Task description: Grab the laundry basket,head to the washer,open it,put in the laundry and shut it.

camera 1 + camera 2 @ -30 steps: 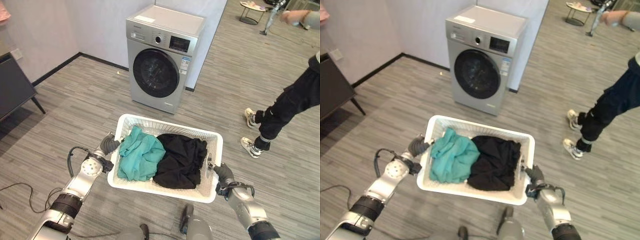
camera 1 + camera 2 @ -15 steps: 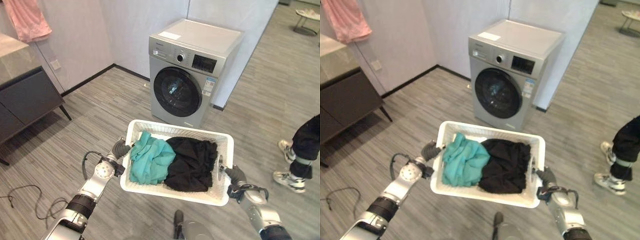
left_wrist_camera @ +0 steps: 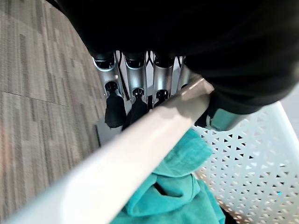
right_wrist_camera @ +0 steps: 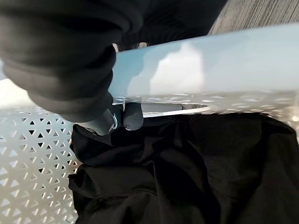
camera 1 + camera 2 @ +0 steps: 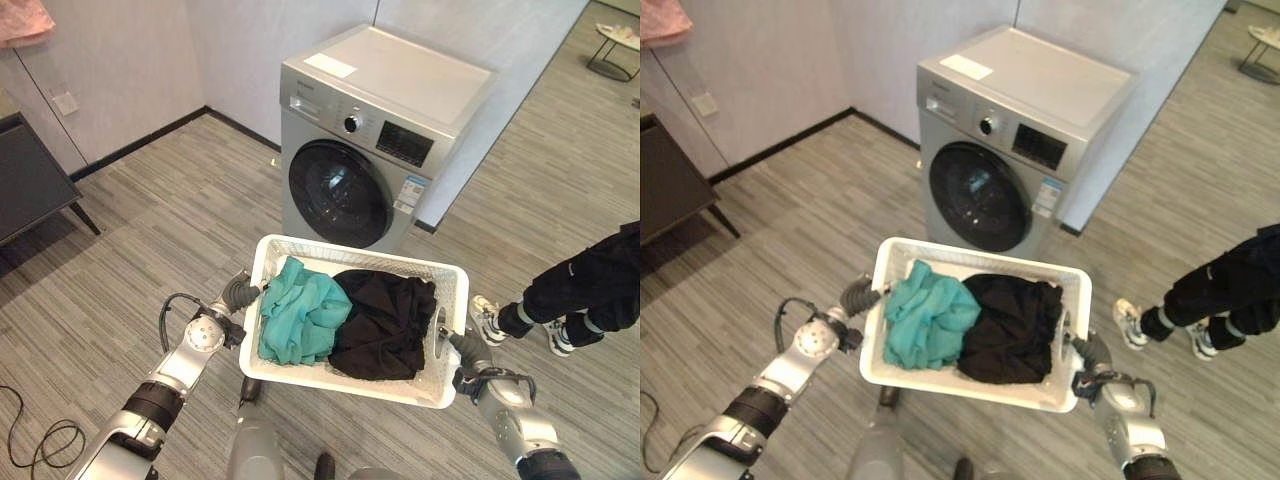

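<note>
I carry a white perforated laundry basket point(image 5: 352, 382) between both hands. It holds a teal garment point(image 5: 303, 312) on its left and a black garment point(image 5: 385, 318) on its right. My left hand point(image 5: 238, 293) grips the basket's left rim point(image 3: 140, 140), fingers point(image 3: 135, 91) curled under it. My right hand point(image 5: 463, 350) is curled round the right rim point(image 4: 210, 65). A silver front-loading washer point(image 5: 375, 140) stands just beyond the basket, its round dark door point(image 5: 340, 193) shut.
A person's dark-trousered legs and sneakers point(image 5: 555, 300) stand at the right. A dark cabinet point(image 5: 30, 180) sits at the left wall, with pink cloth point(image 5: 22, 18) above it. A small round table point(image 5: 612, 45) is at the far right.
The camera has moved closer to the washer, which now looms larger beyond the basket. The person's legs have stepped further into view at the right. Both hands still hold the basket.
</note>
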{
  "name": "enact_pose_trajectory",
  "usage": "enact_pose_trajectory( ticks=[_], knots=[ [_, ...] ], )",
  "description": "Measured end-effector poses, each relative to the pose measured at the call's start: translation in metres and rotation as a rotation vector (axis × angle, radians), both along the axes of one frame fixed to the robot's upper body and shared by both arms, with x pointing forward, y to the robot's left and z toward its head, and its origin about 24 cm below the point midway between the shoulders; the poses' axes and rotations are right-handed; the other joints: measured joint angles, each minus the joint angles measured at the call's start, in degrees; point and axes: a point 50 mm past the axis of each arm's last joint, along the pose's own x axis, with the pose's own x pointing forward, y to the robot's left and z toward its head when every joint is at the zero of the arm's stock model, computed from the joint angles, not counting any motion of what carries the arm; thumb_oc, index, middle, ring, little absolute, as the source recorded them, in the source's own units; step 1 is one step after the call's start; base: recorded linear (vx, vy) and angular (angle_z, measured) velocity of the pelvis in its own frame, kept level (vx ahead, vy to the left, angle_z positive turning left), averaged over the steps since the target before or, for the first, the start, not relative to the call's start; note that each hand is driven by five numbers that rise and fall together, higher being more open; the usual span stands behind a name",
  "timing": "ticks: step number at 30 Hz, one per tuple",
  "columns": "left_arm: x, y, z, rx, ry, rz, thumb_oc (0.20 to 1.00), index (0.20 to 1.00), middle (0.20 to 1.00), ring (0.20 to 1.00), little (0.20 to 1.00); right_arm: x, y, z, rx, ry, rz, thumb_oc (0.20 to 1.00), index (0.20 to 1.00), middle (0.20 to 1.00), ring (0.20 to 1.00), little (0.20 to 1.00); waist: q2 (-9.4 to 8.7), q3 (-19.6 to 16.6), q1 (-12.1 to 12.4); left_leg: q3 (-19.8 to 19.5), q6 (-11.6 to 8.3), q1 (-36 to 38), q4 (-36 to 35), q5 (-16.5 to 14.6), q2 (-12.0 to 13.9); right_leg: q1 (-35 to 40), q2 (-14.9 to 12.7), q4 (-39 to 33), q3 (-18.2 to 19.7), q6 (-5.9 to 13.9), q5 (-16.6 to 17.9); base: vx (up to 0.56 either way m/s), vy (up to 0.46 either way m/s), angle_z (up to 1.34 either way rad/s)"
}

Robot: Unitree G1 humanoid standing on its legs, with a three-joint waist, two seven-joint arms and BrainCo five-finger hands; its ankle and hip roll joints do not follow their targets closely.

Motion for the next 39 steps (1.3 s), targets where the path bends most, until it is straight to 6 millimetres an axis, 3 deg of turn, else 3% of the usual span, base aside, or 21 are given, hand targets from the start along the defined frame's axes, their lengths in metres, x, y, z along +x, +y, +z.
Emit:
enact_pose_trajectory(
  ticks=[2, 3, 4, 5, 6, 8, 11, 13, 16, 23, 25, 26, 28, 29, 32, 37, 39],
  knots=[
    [0.000, 0.001, 0.001, 0.009, -0.005, -0.007, 0.200, 0.200, 0.200, 0.200, 0.200, -0.001, 0.000, 0.000, 0.002, -0.002, -0.001, 0.200, 0.200, 0.200, 0.200, 0.200, 0.49, -0.32, -0.20, 2.13, 0.88, 2.96, 0.02, 1.31, -0.65, 1.20, -1.91, 0.22, 1.54, 2.22, -1.46, 0.06, 0.129, -0.40],
    [0.002, 0.000, 0.005, 0.010, -0.017, -0.012, 0.200, 0.200, 0.200, 0.200, 0.200, -0.001, 0.001, 0.000, 0.004, -0.007, -0.002, 0.200, 0.200, 0.200, 0.200, 0.200, 0.49, -0.39, -1.06, 3.52, 3.40, 3.16, 0.02, 6.28, -1.75, 1.12, -3.27, 1.21, 1.29, 3.82, -2.46, 0.08, 0.229, -0.30],
    [0.004, 0.003, 0.010, 0.022, -0.035, -0.010, 0.200, 0.200, 0.200, 0.200, 0.200, -0.001, 0.007, -0.002, 0.036, -0.010, -0.013, 0.200, 0.200, 0.200, 0.200, 0.200, -1.41, -0.62, -1.18, 5.80, 5.30, 3.79, -0.49, 5.27, -4.25, -0.47, -6.78, 3.25, 1.35, 5.15, -3.06, 0.06, 0.168, -0.19],
    [0.005, 0.004, 0.011, 0.024, -0.037, -0.010, 0.200, 0.200, 0.200, 0.200, 0.200, -0.001, 0.007, -0.002, 0.040, -0.011, -0.014, 0.200, 0.200, 0.200, 0.200, 0.200, -1.50, -0.67, -1.13, 6.00, 5.55, 3.86, -0.56, 5.17, -4.45, -0.63, -7.08, 3.45, 1.33, 5.24, -3.09, 0.05, 0.148, -0.46],
    [0.008, 0.006, 0.018, 0.040, -0.057, -0.012, 0.200, 0.200, 0.200, 0.200, 0.200, 0.001, 0.011, -0.001, 0.053, -0.022, -0.014, 0.200, 0.200, 0.200, 0.200, 0.200, -1.44, -0.65, -1.18, 8.09, 8.00, 5.39, -1.09, 4.10, -7.14, -1.64, -10.83, 4.16, 0.00, 6.46, -2.47, 0.02, 0.080, -0.41],
    [0.010, 0.006, 0.024, 0.034, -0.079, -0.019, 0.200, 0.200, 0.200, 0.200, 0.200, 0.002, 0.012, 0.000, 0.056, -0.029, -0.013, 0.200, 0.200, 0.200, 0.200, 0.200, -0.34, -0.30, -1.19, 9.52, 9.50, 7.44, -1.74, 2.96, -8.10, -2.20, -12.80, 2.03, -0.20, 8.03, -1.52, 0.03, 0.109, -0.27],
    [0.008, 0.008, 0.024, 0.023, -0.090, -0.016, 0.200, 0.200, 0.200, 0.200, 0.200, 0.000, 0.012, 0.000, 0.062, -0.044, -0.022, 0.200, 0.200, 0.200, 0.200, 0.200, -0.67, -0.54, -0.80, 10.75, 9.81, 8.76, -2.28, 1.18, -9.34, -5.42, -15.44, 1.98, -0.07, 10.39, 0.22, 0.01, 0.058, -0.09],
    [0.003, 0.009, 0.023, 0.009, -0.092, -0.013, 0.200, 0.200, 0.200, 0.200, 0.200, 0.000, 0.014, 0.000, 0.078, -0.054, -0.033, 0.200, 0.200, 0.200, 0.200, 0.200, -1.70, -1.17, -0.93, 10.71, 9.77, 8.50, -2.44, 1.04, -10.94, -9.46, -17.03, 2.44, 0.02, 9.72, 0.93, 0.02, 0.045, 0.06],
    [-0.006, 0.009, 0.014, 0.001, -0.068, -0.012, 0.200, 0.200, 0.200, 0.200, 0.200, -0.007, 0.015, -0.007, 0.090, -0.030, -0.050, 0.200, 0.200, 0.200, 0.200, 0.200, -1.86, -1.66, -1.06, 10.13, 8.82, 8.44, -1.71, 0.40, -11.24, -10.97, -17.04, 3.78, 0.56, 9.87, 2.50, 0.02, 0.023, 0.13],
    [-0.021, 0.008, -0.001, -0.014, -0.024, -0.015, 0.200, 0.200, 0.200, 0.200, 0.200, -0.018, 0.011, -0.013, 0.093, -0.007, -0.074, 0.200, 0.200, 0.200, 0.200, 0.200, -0.72, -2.33, -2.91, 10.38, 7.09, 8.61, -1.33, 0.15, -8.24, -9.57, -13.99, 1.30, 0.20, 10.17, 5.10, 0.02, 0.008, -0.08],
    [-0.021, 0.005, 0.000, -0.028, -0.031, -0.018, 0.200, 0.200, 0.200, 0.200, 0.200, -0.018, 0.009, -0.013, 0.090, -0.022, -0.083, 0.200, 0.200, 0.200, 0.200, 0.200, 0.37, -3.40, -3.44, 10.35, 6.14, 9.70, -1.49, -0.34, -7.34, -8.05, -13.12, -0.29, 0.02, 9.50, 5.43, 0.02, -0.004, -0.07],
    [-0.032, 0.009, -0.015, -0.077, -0.008, 0.055, 0.200, 0.200, 0.200, 0.200, 0.200, -0.016, 0.017, -0.026, 0.013, 0.036, -0.028, 0.200, 0.200, 0.200, 0.200, 0.200, 0.47, -6.61, -3.73, 11.19, 5.59, 8.71, -3.31, -0.31, -7.14, -10.64, -13.23, -0.66, -0.19, 8.98, 5.21, 0.05, -0.010, -0.32],
    [-0.048, 0.010, -0.042, -0.134, 0.069, 0.165, 0.200, 0.200, 0.200, 0.200, 0.200, -0.015, 0.023, -0.045, -0.045, 0.144, 0.017, 0.200, 0.200, 0.200, 0.200, 0.200, 0.76, -9.68, -3.70, 12.57, 5.19, 8.70, -6.06, 0.85, -7.02, -11.97, -13.30, -2.27, -0.25, 9.05, 6.20, 0.04, -0.021, -0.34],
    [-0.059, 0.010, -0.059, -0.145, 0.139, 0.199, 0.200, 0.200, 0.200, 0.200, 0.200, -0.019, 0.023, -0.053, -0.073, 0.203, 0.032, 0.200, 0.200, 0.200, 0.200, 0.200, 1.42, -9.66, -3.76, 12.54, 5.20, 8.79, -6.54, 1.65, -6.90, -11.95, -13.06, -2.52, -0.39, 9.44, 6.69, 0.04, -0.023, -0.09],
    [-0.089, 0.009, -0.085, -0.157, 0.254, 0.241, 0.200, 0.200, 0.200, 0.200, 0.200, -0.036, 0.022, -0.067, -0.090, 0.287, 0.046, 0.200, 0.200, 0.200, 0.200, 0.200, 2.92, -9.39, -3.39, 12.06, 5.31, 9.04, -6.54, 1.90, -6.44, -11.22, -12.35, -2.51, -1.30, 9.40, 6.82, 0.04, -0.018, 0.09],
    [-0.099, 0.011, -0.093, -0.156, 0.294, 0.262, 0.200, 0.200, 0.200, 0.200, 0.200, -0.040, 0.022, -0.066, -0.094, 0.281, 0.077, 0.200, 0.200, 0.200, 0.200, 0.200, 4.51, -8.41, -2.80, 10.46, 4.95, 9.54, -6.56, 2.08, -5.87, -9.92, -11.74, -2.52, -3.12, 8.93, 6.36, 0.02, -0.005, 0.13],
    [-0.097, 0.015, -0.091, -0.161, 0.282, 0.276, 0.200, 0.200, 0.200, 0.200, 0.200, -0.031, 0.023, -0.054, -0.107, 0.215, 0.097, 0.200, 0.200, 0.200, 0.200, 0.200, 5.33, -7.93, -2.54, 10.19, 4.52, 9.28, -6.85, 1.82, -5.31, -10.04, -11.16, -2.53, -3.22, 8.75, 6.12, 0.00, -0.004, 0.04]
  ],
)
